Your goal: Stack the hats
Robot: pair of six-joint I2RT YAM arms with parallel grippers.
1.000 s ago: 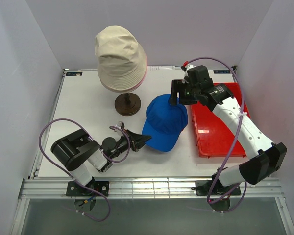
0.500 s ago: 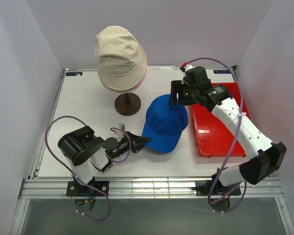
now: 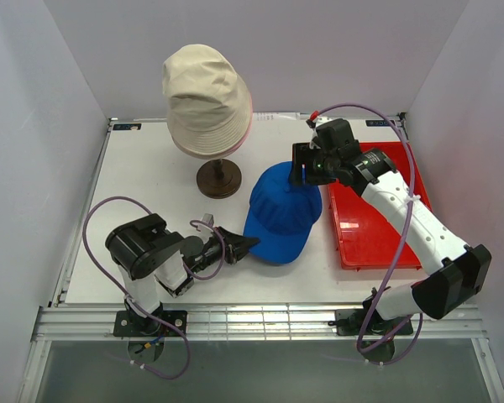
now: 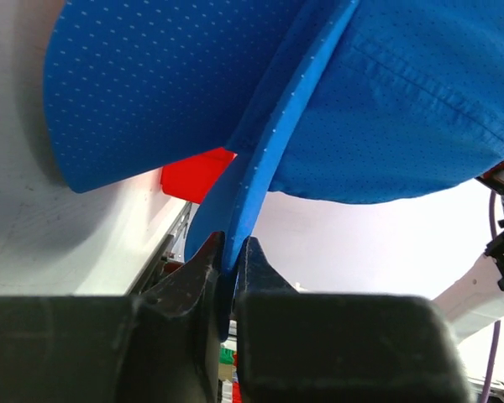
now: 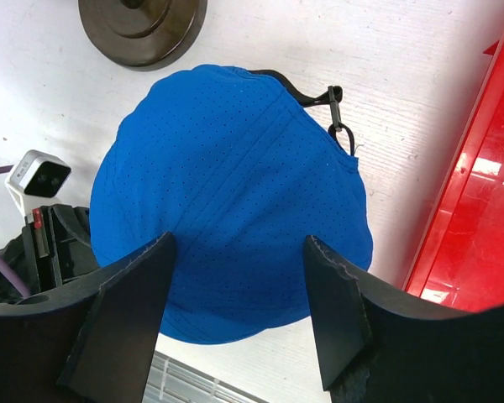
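While the blue cap (image 3: 282, 214) sits about midway between the far and near edges of the table (image 3: 143, 193), the left gripper (image 3: 245, 243) is closed on the cap's brim. The left wrist view shows the brim edge pinched between the nearly touching fingers (image 4: 185, 285). The right gripper (image 3: 301, 164) is spread wide above the far side of the crown and grips nothing. In its wrist view the fingers (image 5: 126, 311) straddle the crown; contact with the fabric cannot be determined. The beige hat (image 3: 206, 96) sits over a pink hat (image 3: 249, 126), of which only the rim shows, above a stand (image 3: 218, 178) toward the far edge, left of the cap. A red tray (image 3: 374, 227) lies along the right edge, just beside the cap.
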